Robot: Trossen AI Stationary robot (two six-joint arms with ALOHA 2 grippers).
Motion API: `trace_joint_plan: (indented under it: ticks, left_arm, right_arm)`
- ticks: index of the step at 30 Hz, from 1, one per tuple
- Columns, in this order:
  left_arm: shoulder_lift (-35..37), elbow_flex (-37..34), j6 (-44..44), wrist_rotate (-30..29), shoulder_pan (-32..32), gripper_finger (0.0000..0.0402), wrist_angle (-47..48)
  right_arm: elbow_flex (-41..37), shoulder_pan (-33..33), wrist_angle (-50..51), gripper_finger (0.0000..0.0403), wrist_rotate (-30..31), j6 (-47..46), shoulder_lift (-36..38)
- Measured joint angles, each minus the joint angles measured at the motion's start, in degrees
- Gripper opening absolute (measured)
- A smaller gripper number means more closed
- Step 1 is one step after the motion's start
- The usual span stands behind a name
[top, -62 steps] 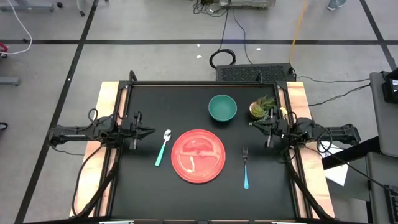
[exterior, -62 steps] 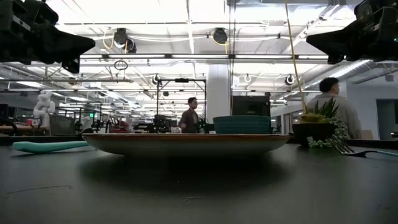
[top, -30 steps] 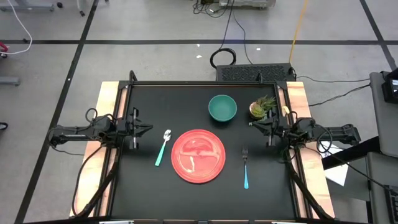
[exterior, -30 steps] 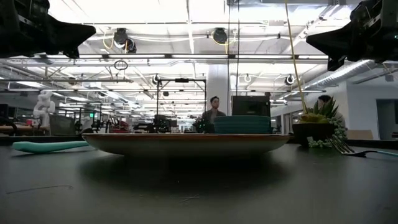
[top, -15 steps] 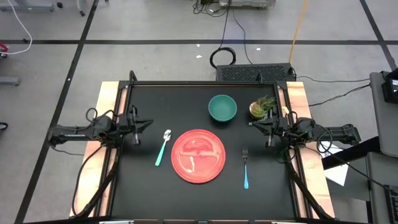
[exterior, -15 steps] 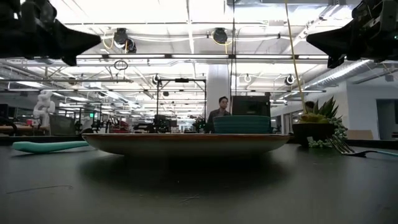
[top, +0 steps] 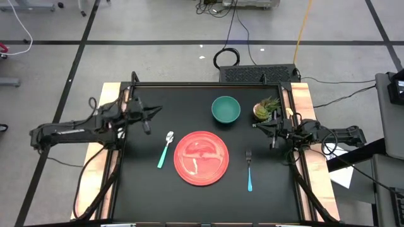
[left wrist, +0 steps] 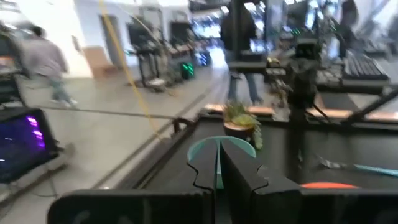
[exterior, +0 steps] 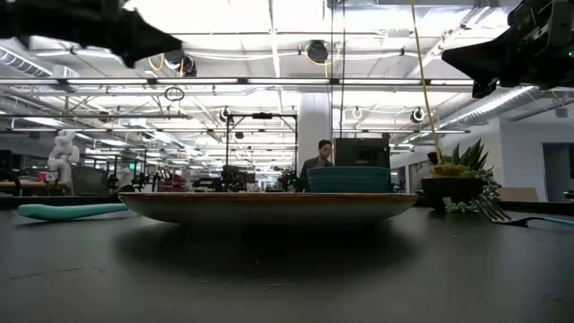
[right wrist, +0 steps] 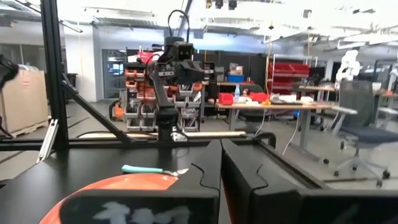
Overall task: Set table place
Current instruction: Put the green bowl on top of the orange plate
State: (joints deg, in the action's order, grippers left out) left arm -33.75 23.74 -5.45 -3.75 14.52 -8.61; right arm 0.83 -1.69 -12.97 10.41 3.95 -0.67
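Both grippers — left [top: 153, 112], right [top: 257, 125] — fingers pressed together, empty, above the table [top: 189, 195]

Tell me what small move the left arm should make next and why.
Probably carry the left gripper on toward the teal bowl and open it. The fingers look shut, pointing at the bowl, which sits alone behind the red plate; spoon and fork already flank the plate. The right gripper waits near the plant.

A matt black table [top: 189, 195] is edged with pale wood strips [top: 108, 101]. A glossy sheen is seen on the red plate [top: 201, 157]; the fork [top: 249, 169] tines look metallic.
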Motion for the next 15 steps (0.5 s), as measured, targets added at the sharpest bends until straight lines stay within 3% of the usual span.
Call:
trace_joint_plan:
  ticks: [5,15]
  left_arm:
    - [-12.8,7.2,-0.1,11.5,5.1,0.0026,-0.1]
    - [-34.5,21.0,-0.8,26.4,10.4,0.0026,0.0]
  right_arm:
    - [0.0,0.0,-1.0,0.0000,0.0,1.2,0.0]
    - [0.0,0.0,-0.9,0.0000,0.0,1.3,0.0]
